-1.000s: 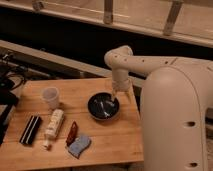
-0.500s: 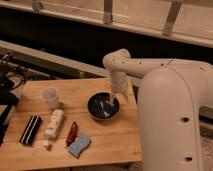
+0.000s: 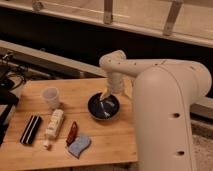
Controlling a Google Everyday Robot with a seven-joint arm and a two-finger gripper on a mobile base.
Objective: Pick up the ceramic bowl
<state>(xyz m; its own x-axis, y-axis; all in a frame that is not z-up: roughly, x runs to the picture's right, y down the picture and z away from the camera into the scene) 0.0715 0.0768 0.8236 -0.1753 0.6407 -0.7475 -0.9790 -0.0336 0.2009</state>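
Observation:
The ceramic bowl (image 3: 103,107) is a round, shallow, glossy black bowl with pale glints inside. It sits on the wooden table (image 3: 75,85), right of centre. My gripper (image 3: 105,95) hangs from the white arm (image 3: 125,67) and reaches down over the bowl's far right rim, at or just inside it. The small translucent white cup (image 3: 51,97) stands upright to the left of the bowl.
Along the table's front left lie a black case (image 3: 31,129), a white bottle (image 3: 53,125), a red item (image 3: 72,133) and a blue sponge (image 3: 79,145). My large white body (image 3: 172,120) fills the right side. Dark equipment (image 3: 6,90) stands at the left edge.
The arm has swung a little to the left and the gripper has come lower over the bowl's right rim. The bowl and the other objects have not moved.

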